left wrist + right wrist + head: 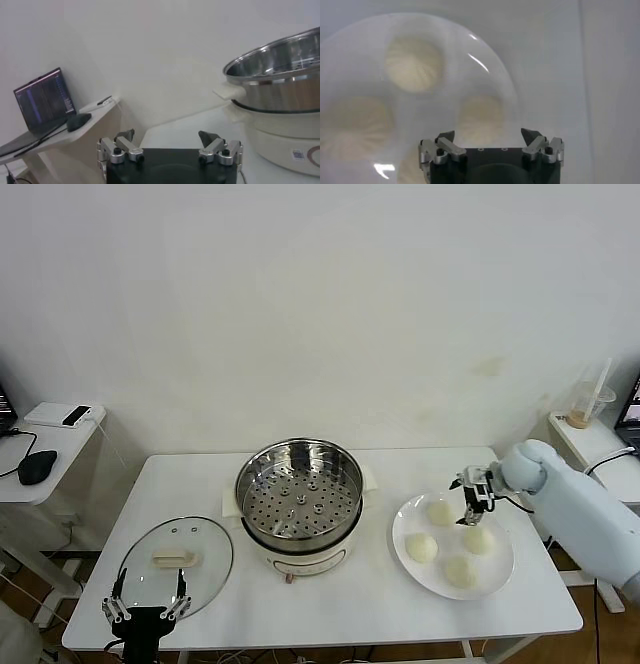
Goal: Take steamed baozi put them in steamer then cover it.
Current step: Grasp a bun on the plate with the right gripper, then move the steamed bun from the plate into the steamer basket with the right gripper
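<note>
Several cream-white steamed baozi lie on a white plate at the table's right. My right gripper hangs open just above the plate, between the two far buns, with nothing in it. In the right wrist view a baozi lies just ahead of the open right gripper. The steamer stands uncovered at the table's middle, its perforated tray bare. The glass cover lies flat to the steamer's left. My left gripper waits open at the front left edge, just in front of the cover.
A small side table at the left holds a black mouse and a phone. A laptop shows in the left wrist view. A plastic cup stands on a shelf at the far right.
</note>
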Controlling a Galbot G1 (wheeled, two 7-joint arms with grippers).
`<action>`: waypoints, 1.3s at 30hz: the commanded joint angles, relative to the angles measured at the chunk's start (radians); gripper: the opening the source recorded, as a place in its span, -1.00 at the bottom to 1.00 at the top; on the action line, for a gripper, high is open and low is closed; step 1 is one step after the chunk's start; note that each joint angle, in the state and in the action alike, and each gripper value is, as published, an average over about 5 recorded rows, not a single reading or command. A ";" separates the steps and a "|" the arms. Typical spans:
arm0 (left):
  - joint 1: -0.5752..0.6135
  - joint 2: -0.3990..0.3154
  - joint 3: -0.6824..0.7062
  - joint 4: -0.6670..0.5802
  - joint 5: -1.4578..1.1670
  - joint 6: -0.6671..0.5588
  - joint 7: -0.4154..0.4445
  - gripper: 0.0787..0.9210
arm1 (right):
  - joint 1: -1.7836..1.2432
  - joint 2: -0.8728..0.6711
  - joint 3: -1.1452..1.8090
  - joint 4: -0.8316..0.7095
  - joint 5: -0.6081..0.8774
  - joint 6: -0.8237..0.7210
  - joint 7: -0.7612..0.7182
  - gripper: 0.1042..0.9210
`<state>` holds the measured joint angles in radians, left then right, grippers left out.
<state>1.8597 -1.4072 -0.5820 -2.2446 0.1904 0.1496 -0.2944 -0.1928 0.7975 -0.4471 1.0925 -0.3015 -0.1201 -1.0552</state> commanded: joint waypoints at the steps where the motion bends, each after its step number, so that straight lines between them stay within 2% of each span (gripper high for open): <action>1: -0.002 -0.002 -0.006 0.004 0.006 0.002 -0.001 0.77 | 0.089 0.073 -0.129 -0.113 -0.022 -0.004 -0.038 0.76; 11: 0.005 -0.007 -0.014 -0.001 0.011 -0.001 -0.005 0.77 | 0.071 0.106 -0.107 -0.149 -0.027 -0.019 0.000 0.72; 22: -0.004 -0.002 -0.011 0.002 0.021 0.000 -0.009 0.77 | 0.071 0.115 -0.126 -0.158 -0.022 -0.022 0.000 0.32; 29: -0.004 -0.003 -0.006 -0.002 0.023 0.000 -0.011 0.77 | 0.086 0.093 -0.136 -0.135 -0.001 -0.019 -0.012 0.30; 39: -0.008 0.005 -0.005 0.001 0.020 0.001 -0.012 0.77 | 0.220 0.021 -0.204 -0.026 0.117 -0.017 -0.045 0.30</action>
<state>1.8525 -1.4066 -0.5873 -2.2446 0.2113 0.1494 -0.3066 -0.0521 0.8511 -0.6143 1.0106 -0.2512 -0.1364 -1.0893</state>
